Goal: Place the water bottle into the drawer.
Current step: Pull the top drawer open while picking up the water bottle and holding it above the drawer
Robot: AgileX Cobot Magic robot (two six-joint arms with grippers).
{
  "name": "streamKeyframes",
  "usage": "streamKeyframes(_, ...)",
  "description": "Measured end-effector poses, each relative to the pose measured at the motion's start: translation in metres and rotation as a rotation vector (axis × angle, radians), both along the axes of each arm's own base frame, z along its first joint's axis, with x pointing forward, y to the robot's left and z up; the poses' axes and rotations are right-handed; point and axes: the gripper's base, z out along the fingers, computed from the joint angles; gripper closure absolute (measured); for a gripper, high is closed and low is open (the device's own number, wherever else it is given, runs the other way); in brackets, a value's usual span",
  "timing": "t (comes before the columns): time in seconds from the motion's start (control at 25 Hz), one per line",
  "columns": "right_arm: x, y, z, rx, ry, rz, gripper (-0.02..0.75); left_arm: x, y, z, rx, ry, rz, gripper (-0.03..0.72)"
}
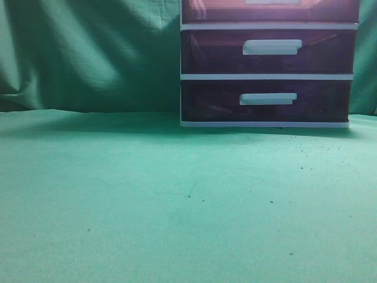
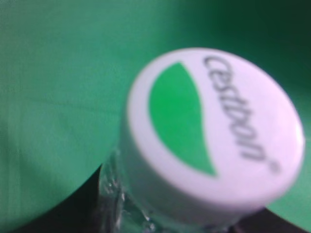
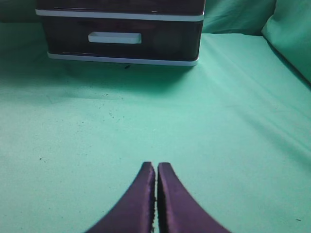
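Green cloth covers the bench (image 1: pixel 147 200). The white-framed cabinet (image 1: pixel 268 76) stands at its far edge, the top drawer (image 1: pixel 271 10) barely visible. The water bottle (image 2: pixel 209 141) fills the left wrist view; left claw partly seen. The right gripper (image 3: pixel 156 182) is pressed closed, empty.

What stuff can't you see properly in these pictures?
- Top drawer: the exterior view's upper edge cuts it off, so whether it stands open is unclear.
- Water bottle: the left wrist view shows only its blurred white cap and a bit of the clear body; the rest is hidden.
- Left gripper: the cap covers much of that view, so its fingers are only partly seen.
- Right gripper: its fingers lie together; nothing shows between them.
- Cabinet: the right wrist view's top edge cuts it.
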Motion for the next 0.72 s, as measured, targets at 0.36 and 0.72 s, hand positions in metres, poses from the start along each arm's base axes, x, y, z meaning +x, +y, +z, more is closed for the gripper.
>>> streamKeyframes(0.36,0.0,0.0,0.0,0.0,0.0,0.0,0.738,-0.042,-0.005,0.086,-0.016,-0.051,-0.051,0.405)
streamKeyframes(0.72,0.005,-0.002,0.024,0.046,-0.272,-0.033,0.738,-0.104,-0.032,0.177,-0.076,-0.176,-0.284,0.405)
